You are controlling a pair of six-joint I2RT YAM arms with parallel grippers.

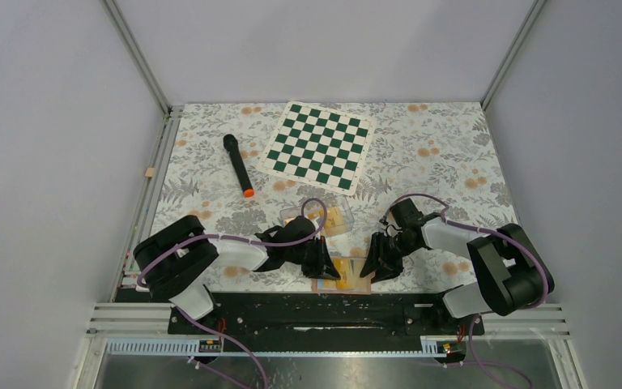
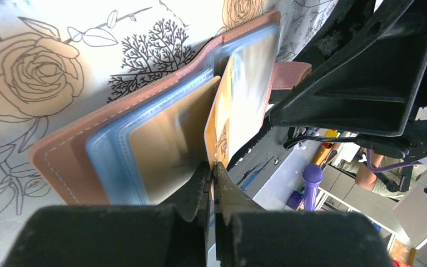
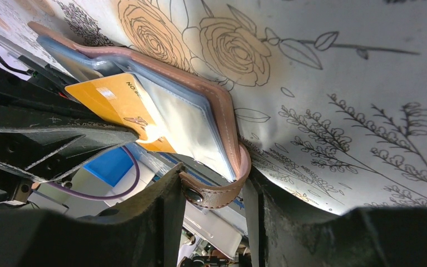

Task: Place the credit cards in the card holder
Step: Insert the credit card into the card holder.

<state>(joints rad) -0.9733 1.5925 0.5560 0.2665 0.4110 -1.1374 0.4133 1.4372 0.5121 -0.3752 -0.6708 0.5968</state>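
The left hand (image 2: 212, 167) is clenched on the bottom edge of a yellow card (image 2: 239, 100), holding it upright on its edge. The card stands in the open wallet (image 2: 72, 161), between the clear bluish sleeves (image 2: 111, 150), and most of it sticks out. A golden-tan face shows through the sleeve beside it, but I cannot tell if that is another card. The right hand (image 3: 214, 178) is open around the wallet's brown snap strap (image 3: 217, 197), not yet gripping it; a finger is on each side of the strap at the wallet's outer edge. The wallet lies open on the flowered counter (image 1: 421, 162) at the middle of its near edge, between the two arms. Just behind it sits a clear plastic box (image 1: 347, 209) with more yellow cards (image 1: 332, 219) inside. A green-and-white chessboard (image 1: 317, 146) lies near the far edge. A black stick with an orange tip (image 1: 237, 164) lies to the chessboard's left.
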